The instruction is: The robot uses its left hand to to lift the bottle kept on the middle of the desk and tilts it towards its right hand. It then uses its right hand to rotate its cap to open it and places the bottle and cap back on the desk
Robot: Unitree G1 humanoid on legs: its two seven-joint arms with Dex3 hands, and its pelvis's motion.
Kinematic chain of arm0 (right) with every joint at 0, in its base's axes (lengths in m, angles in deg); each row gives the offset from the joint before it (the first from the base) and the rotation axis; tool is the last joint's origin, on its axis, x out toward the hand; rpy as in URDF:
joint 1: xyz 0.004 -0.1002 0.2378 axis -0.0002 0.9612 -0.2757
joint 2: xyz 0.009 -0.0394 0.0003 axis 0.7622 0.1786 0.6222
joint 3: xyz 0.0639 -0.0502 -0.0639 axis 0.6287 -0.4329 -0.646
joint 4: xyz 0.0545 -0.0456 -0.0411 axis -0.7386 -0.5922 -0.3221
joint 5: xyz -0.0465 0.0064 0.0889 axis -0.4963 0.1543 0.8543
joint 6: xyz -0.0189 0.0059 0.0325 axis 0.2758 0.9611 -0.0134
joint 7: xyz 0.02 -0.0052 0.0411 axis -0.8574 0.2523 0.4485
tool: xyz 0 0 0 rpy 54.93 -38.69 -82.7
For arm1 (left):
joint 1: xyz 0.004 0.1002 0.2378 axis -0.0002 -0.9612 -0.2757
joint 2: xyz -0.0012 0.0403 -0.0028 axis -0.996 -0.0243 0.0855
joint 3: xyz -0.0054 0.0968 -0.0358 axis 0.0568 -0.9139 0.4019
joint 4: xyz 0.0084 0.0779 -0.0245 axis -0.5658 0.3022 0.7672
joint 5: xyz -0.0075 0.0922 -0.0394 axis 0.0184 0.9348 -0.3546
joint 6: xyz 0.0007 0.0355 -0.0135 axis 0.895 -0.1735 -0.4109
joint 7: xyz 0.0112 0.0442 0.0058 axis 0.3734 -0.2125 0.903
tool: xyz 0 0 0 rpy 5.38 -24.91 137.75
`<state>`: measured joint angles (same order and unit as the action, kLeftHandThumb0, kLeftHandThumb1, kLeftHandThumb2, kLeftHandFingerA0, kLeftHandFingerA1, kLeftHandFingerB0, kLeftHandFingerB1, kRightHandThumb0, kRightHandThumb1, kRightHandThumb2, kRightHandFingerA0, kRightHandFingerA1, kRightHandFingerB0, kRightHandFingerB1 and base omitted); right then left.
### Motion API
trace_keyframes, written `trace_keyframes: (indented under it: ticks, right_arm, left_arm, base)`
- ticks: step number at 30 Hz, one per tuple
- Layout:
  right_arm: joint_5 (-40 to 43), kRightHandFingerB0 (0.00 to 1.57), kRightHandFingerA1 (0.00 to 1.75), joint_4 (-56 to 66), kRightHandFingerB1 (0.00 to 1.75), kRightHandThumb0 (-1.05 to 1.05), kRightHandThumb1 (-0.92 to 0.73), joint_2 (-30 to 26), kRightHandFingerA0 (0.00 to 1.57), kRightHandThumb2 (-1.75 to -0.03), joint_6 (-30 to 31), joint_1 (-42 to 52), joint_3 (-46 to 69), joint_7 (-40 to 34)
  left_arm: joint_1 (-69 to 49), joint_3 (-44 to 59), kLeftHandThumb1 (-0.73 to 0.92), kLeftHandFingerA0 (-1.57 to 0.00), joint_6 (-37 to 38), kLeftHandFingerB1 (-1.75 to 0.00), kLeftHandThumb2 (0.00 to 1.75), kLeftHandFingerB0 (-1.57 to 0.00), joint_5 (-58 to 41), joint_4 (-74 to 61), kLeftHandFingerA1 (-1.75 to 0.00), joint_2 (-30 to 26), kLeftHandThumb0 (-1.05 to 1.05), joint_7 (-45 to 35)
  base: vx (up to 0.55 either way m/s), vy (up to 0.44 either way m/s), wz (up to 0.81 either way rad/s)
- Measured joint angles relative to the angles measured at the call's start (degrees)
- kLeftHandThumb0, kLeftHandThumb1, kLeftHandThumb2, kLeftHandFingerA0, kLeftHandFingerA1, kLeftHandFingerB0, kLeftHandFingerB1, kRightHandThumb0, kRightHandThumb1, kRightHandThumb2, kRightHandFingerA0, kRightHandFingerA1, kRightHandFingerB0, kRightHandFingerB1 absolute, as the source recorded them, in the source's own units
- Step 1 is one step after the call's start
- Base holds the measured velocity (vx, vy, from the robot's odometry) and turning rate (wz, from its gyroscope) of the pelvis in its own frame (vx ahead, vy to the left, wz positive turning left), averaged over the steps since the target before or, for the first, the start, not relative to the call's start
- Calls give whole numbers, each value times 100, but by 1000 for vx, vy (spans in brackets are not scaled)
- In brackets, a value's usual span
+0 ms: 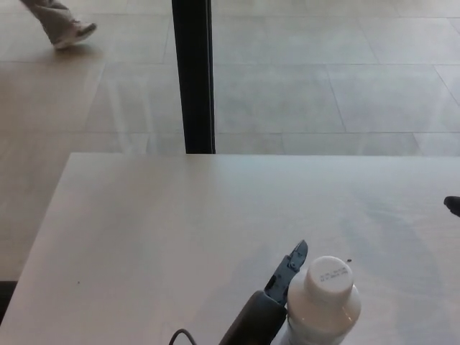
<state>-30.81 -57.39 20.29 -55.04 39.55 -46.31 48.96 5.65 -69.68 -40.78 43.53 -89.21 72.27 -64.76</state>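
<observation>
Standing at the desk's [144, 215] near edge, right of centre: white bottle [321, 313], cap [330, 277] on. Pressing against its left side, left hand [277, 295], grip impossible to judge; right hand [453, 205] barely showing at the right edge, state unclear. Beyond the far edge, running upward, a black post [193, 75] over tiled floor [323, 86], a person's foot [61, 29] crossing at top left.

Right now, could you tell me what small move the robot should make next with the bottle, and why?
Probably close the left hand around the bottle. The left hand is against the bottle, whose cap is on and leans rightward, while the right hand shows only at the picture's right edge, well away.
</observation>
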Motion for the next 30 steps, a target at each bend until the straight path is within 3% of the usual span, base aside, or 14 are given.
trace_keyframes:
  ticks: [7,8,10,11,12,14,17,23,24,26,27,28,29,30]
  right_arm:
    - [-22,36,78,2,40,-81,-92,40,43,-68,0,-2,4,-13]
    - [-23,37,79,2,39,-80,-92,48,44,-67,0,-6,5,-16]
    - [-22,38,80,2,39,-79,-92,54,43,-68,0,-7,13,-22]
    - [-20,31,77,2,52,-75,-71,61,46,-112,0,-9,20,-29]
    - [-18,39,82,2,41,-80,-92,65,46,-68,0,-10,25,-31]
    - [-17,39,82,2,41,-80,-92,73,46,-68,0,-11,31,-34]
    - [-16,39,82,2,39,-80,-92,79,47,-67,0,-22,33,-38]
    - [-1,41,82,13,39,-79,-91,97,47,-67,1,-27,47,-43]
    - [8,36,79,17,53,-75,-69,102,50,-110,1,-27,54,-44]
    - [20,43,85,25,40,-76,-88,108,52,-66,1,-27,71,-45]
    - [27,44,86,33,41,-76,-86,111,57,-66,1,-27,90,-45]
    - [30,45,88,39,42,-76,-80,113,64,-64,1,-27,99,-45]
    - [32,45,88,43,42,-76,-80,114,64,-64,1,-27,105,-45]
    - [38,47,89,47,43,-73,-77,114,67,-64,1,-25,117,-45]
  left_arm:
    - [-43,-203,61,-112,-8,-53,58,-14,356,471,-132,257,-34,494]
    - [-31,-217,45,-130,-8,-58,93,-18,402,554,-127,266,-25,585]
    - [-11,-225,72,-123,15,-65,64,-41,457,642,-157,277,-14,709]
    - [8,-232,75,-111,59,-69,69,-52,489,731,-162,290,-9,841]
    - [19,-232,72,-96,89,-85,88,-73,497,780,-166,298,4,913]
    - [47,-270,72,-96,168,-85,88,-73,514,894,-166,303,4,1116]
    - [82,-342,48,-119,279,-159,145,-108,531,1036,-175,303,10,1368]
    - [119,-448,47,-108,585,-175,141,-89,529,1349,-175,303,5,1838]
    - [124,-462,44,-109,644,-175,145,-89,528,1396,-175,303,7,1926]
    - [131,-483,69,-107,733,-115,133,-98,526,1468,-120,302,4,2068]
    - [136,-498,42,-107,789,-175,154,-87,523,1506,-175,302,8,2170]
    - [140,-507,67,-106,815,-114,132,-98,523,1525,-120,302,5,2227]
    - [143,-516,67,-106,837,-114,132,-98,523,1544,-120,302,5,2279]
    - [145,-521,37,-106,861,-174,157,-85,519,1552,-175,302,10,2353]
  base:
    - [0,0,0]
    - [0,0,0]
    - [0,0,0]
    - [0,0,0]
    - [0,0,0]
    - [0,0,0]
    - [0,0,0]
    - [0,0,0]
    - [0,0,0]
    - [0,0,0]
    - [0,0,0]
    - [0,0,0]
    - [0,0,0]
    - [0,0,0]
